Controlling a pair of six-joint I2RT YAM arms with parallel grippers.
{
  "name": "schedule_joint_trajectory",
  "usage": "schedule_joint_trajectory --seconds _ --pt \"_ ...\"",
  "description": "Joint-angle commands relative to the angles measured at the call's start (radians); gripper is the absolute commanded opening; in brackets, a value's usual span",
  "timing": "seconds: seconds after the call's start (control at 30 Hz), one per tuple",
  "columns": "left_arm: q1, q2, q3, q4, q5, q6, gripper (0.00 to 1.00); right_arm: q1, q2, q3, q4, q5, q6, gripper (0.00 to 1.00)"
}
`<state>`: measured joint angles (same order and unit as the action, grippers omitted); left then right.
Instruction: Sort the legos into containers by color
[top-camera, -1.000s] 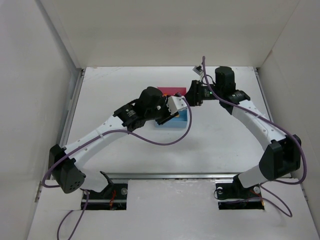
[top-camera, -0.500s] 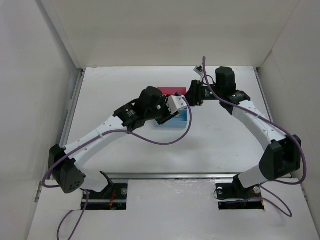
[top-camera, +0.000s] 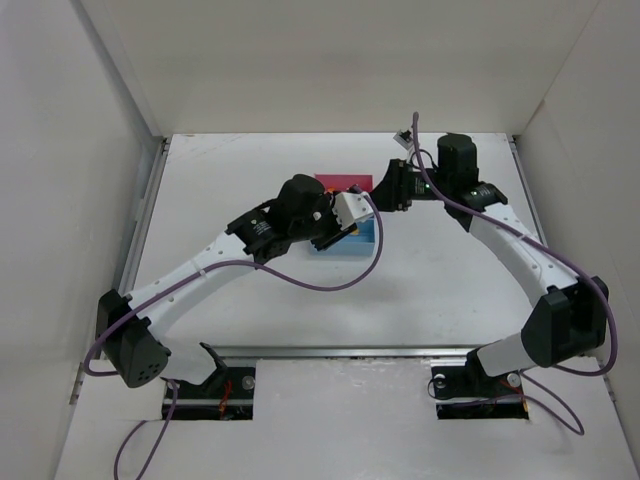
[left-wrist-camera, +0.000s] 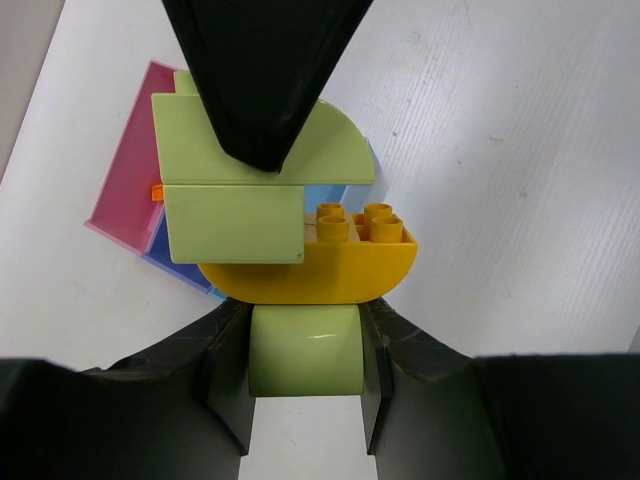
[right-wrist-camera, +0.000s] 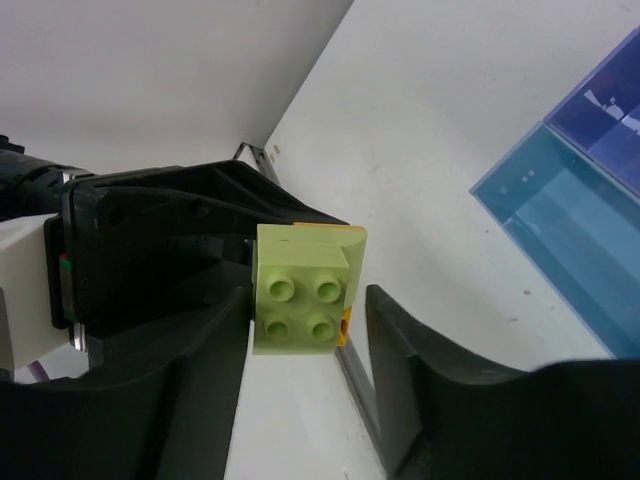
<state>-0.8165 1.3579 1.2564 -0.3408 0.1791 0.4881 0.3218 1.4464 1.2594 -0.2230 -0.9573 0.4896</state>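
A white table (top-camera: 440, 290) lies under me, boxed in by plain white walls (top-camera: 330, 60) on the left, right and far sides. A metal rail (top-camera: 350, 352) runs along its near edge. Two purple cables (top-camera: 330, 285) trail from my arms, one each.

One tray (top-camera: 342, 181) sits mid-table toward the far side, made of a pink bin (left-wrist-camera: 125, 165), a dark blue bin (right-wrist-camera: 610, 110) and a light blue bin (right-wrist-camera: 560, 215). From above, my left wrist hides much of it.

My left end effector (left-wrist-camera: 305, 345) is clamped on a lump of bricks (left-wrist-camera: 235, 220) held over the tray. It has one yellow brick (left-wrist-camera: 330, 270) and, as far as I can count, three lime-green pieces. My right end effector (right-wrist-camera: 305, 300) straddles a four-studded green brick (right-wrist-camera: 300, 295) on that lump, jaws apart, with a slit of table showing beside one finger.
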Motion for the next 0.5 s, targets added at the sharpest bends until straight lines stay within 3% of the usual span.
schedule_joint_trajectory --seconds 0.0,0.07,0.1,0.23,0.47 --pt "-0.001 -0.052 -0.005 0.029 0.014 -0.016 0.0 -0.006 -0.034 0.0 0.043 0.002 -0.003 0.5" --pt "-0.001 -0.052 -0.005 0.029 0.014 -0.016 0.0 -0.006 -0.034 0.0 0.043 0.002 -0.003 0.4" --pt "-0.001 -0.052 -0.005 0.029 0.014 -0.016 0.0 -0.006 -0.034 0.0 0.043 0.002 -0.003 0.28" --pt "-0.001 -0.052 -0.005 0.029 0.014 -0.016 0.0 -0.006 -0.034 0.0 0.043 0.002 -0.003 0.02" --pt "-0.001 -0.052 -0.032 0.02 0.005 -0.016 0.0 -0.036 -0.043 -0.02 0.019 0.002 -0.003 0.0"
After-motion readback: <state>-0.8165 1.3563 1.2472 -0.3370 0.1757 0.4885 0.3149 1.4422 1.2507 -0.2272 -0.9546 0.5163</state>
